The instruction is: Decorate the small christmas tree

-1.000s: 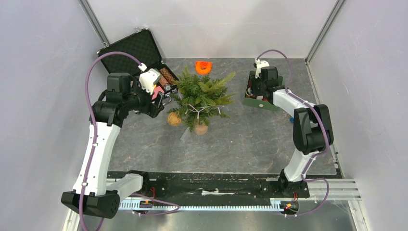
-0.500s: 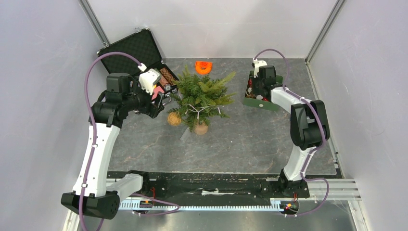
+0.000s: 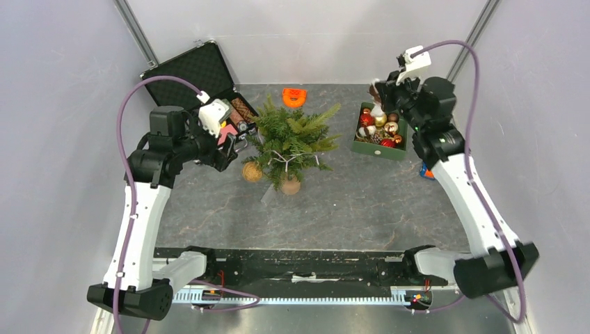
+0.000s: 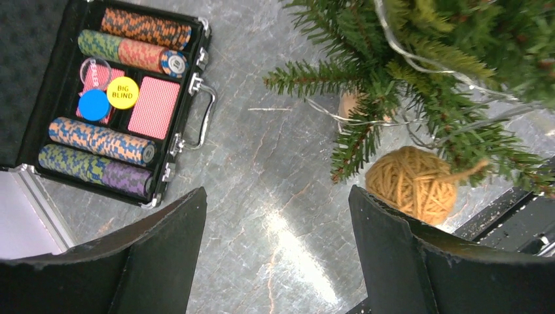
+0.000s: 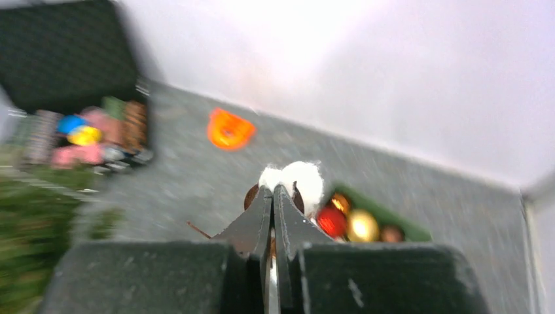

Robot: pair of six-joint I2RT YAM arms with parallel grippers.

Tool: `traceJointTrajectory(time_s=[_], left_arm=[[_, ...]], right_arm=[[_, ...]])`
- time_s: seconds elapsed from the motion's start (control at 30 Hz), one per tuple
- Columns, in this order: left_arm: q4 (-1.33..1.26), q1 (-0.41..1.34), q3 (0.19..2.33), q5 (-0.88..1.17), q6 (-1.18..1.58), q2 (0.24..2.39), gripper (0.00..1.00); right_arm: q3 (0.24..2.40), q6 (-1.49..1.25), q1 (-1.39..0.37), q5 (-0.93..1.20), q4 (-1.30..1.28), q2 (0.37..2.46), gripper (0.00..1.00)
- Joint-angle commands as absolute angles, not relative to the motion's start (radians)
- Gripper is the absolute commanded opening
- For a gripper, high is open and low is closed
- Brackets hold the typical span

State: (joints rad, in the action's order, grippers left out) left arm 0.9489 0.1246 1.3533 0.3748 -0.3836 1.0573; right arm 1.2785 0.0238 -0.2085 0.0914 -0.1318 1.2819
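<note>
The small christmas tree stands mid-table on its tan stump base, with a thin silver strand on its branches. Its branches also fill the upper right of the left wrist view. My left gripper hovers just left of the tree, open and empty. My right gripper is raised above the far end of the green ornament box. It is shut on a brown ornament with a white fluffy top, which hangs from the fingertips.
A yarn ball lies at the tree's left foot. An open black briefcase of poker chips and cards sits far left. An orange object lies behind the tree. The box holds several red and gold baubles.
My right arm has lifted out of the green box and swung up and back right, carrying the white-topped ornament. My left arm has barely moved.
</note>
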Motion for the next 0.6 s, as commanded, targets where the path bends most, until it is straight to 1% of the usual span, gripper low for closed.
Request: traceJointTrajectory(time_s=[0.0, 0.1, 0.17, 0.27, 0.33, 0.47, 0.57], left_arm=[[0.955, 0.12, 1.421, 0.444, -0.376, 1.004, 0.86], [0.961, 0.12, 1.436, 0.494, -0.365, 0.988, 0.86], [0.966, 0.121, 1.443, 0.517, -0.362, 0.983, 0.86], [0.967, 0.12, 1.453, 0.539, -0.361, 0.975, 0.86], [0.974, 0.121, 1.467, 0.55, -0.358, 0.975, 0.86], [0.986, 0.121, 1.494, 0.571, -0.354, 0.972, 0.86], [0.986, 0.122, 1.497, 0.577, -0.353, 0.972, 0.86]], right_arm=[[1.371, 0.043, -0.332, 0.303, -0.131, 1.176, 0.0], [1.437, 0.034, -0.427, 0.372, -0.123, 1.13, 0.0], [1.456, 0.012, -0.473, 0.423, -0.064, 1.113, 0.0], [1.541, 0.002, -0.536, 0.457, -0.043, 1.15, 0.0], [1.621, 0.009, -0.581, 0.462, -0.079, 1.198, 0.0], [1.777, 0.09, -0.691, 0.39, -0.188, 1.297, 0.0], [1.816, 0.148, -0.757, 0.362, -0.192, 1.353, 0.0]])
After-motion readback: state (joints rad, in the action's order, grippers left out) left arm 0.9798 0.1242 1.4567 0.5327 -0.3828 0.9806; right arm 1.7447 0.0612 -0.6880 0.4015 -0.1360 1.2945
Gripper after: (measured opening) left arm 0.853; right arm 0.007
